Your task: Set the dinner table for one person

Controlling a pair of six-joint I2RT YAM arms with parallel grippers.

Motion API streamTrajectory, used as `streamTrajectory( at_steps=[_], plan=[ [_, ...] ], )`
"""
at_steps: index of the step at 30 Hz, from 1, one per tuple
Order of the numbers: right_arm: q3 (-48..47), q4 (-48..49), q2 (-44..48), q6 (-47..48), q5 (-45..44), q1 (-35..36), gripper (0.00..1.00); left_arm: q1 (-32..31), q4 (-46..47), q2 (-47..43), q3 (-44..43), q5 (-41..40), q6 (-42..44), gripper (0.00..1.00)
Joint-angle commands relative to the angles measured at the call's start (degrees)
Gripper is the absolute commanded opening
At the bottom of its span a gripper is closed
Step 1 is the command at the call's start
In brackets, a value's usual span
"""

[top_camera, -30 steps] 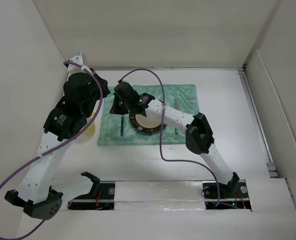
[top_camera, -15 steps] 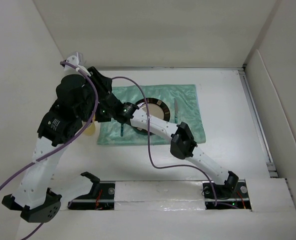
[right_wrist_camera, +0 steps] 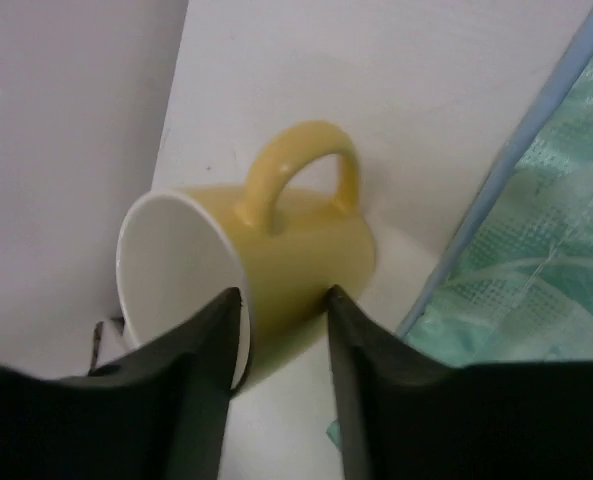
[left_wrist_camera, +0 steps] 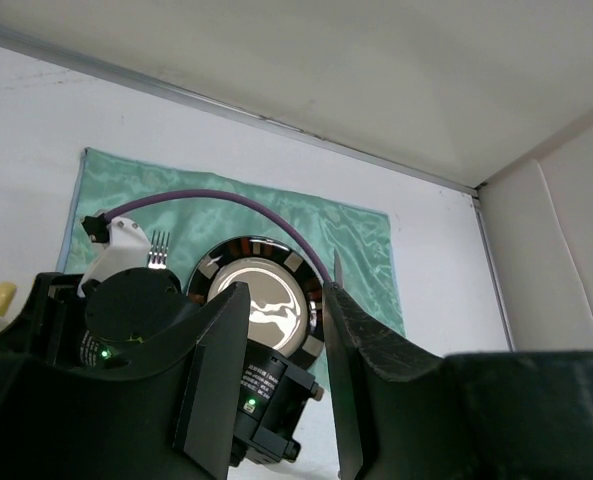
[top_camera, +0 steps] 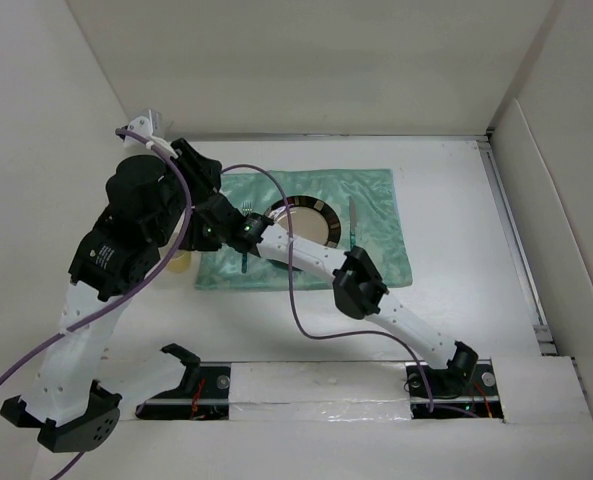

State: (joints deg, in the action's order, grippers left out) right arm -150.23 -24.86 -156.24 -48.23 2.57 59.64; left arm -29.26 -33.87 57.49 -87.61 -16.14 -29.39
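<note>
Black fingers of the right pincer [right_wrist_camera: 279, 300] stand parted at the near edge of the right wrist view, grasping nothing as far as I can see. Directly beyond their tips the yellow mug [right_wrist_camera: 296, 240] stands upright on the white worktop [right_wrist_camera: 306, 60]. Its long axis only looks slantwise in the tilted view: the white mouth points up, the base rests on the worktop, and the handle is on the side far from the fingers. The body looks wider than the gap, so I judge the next move needs a wider opening or a grip on the rim. The left pincer [left_wrist_camera: 284, 290] is also released and empty, but it hangs higher, above the right wrist, so the right arm is nearer. Farther, on the placemat, the plate [left_wrist_camera: 261, 305] sits in the middle, with 1 fork [left_wrist_camera: 159, 245] left of it and 1 knife [top_camera: 352, 222] right. The purple cable [left_wrist_camera: 226, 200] and the left arm crowd this corner.
</note>
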Motion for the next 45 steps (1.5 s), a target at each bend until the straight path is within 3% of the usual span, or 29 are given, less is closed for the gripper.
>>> streamTrajectory(
  at_steps=[1, 5, 6, 7, 14, 20, 22, 25, 29, 34, 45],
  plan=[
    [3.1, 0.2, 2.4, 0.5, -1.6, 0.2, 0.38, -0.4, 1.0, -1.8, 0.4, -1.0, 0.3, 0.33],
    [6.7, 3.2, 6.1, 0.5, -1.1, 0.2, 0.12, -0.4, 1.3, -1.9, 1.0, -1.1, 0.2, 0.33],
    [7.0, 4.1, 6.9, 0.6, -0.3, 0.2, 0.02, -0.4, 1.3, -1.9, 1.0, -1.3, 0.3, 0.33],
    [7.1, 4.7, 7.7, 0.1, 0.3, 0.2, 0.00, -0.4, 1.5, -1.9, 1.0, -1.4, 0.3, 0.33],
    [19.0, 15.8, 23.6, -2.9, 3.2, -5.0, 0.00, -0.4, 1.8, -1.2, -0.8, -4.1, 1.8, 0.33],
    [31.9, 13.8, 38.5, 2.2, 1.6, -14.2, 0.00, -0.4, 2.7, -1.0, 1.9, -4.4, 2.8, 0.33],
    [38.9, 11.6, 43.5, 5.9, -1.3, -19.4, 0.00, -0.4, 3.3, -1.4, 3.7, -4.0, 3.0, 0.34],
    [41.5, 5.0, 46.3, 11.6, -7.4, -26.6, 0.00, -0.4, 4.5, -1.3, 6.9, -1.9, 3.7, 0.38],
    [37.7, -3.6, 44.5, 15.4, -14.5, -35.2, 0.00, -0.4, 5.4, 1.6, 9.0, 1.3, 4.2, 0.39],
    [32.4, -10.4, 40.1, 16.9, -16.4, -44.5, 0.00, -0.4, 8.3, 5.3, 9.2, 4.3, 4.8, 0.39],
    [28.8, -13.8, 33.4, 18.3, -14.3, -50.4, 0.00, -0.4, 12.9, 8.5, 11.4, 5.5, 5.7, 0.40]
  ],
)
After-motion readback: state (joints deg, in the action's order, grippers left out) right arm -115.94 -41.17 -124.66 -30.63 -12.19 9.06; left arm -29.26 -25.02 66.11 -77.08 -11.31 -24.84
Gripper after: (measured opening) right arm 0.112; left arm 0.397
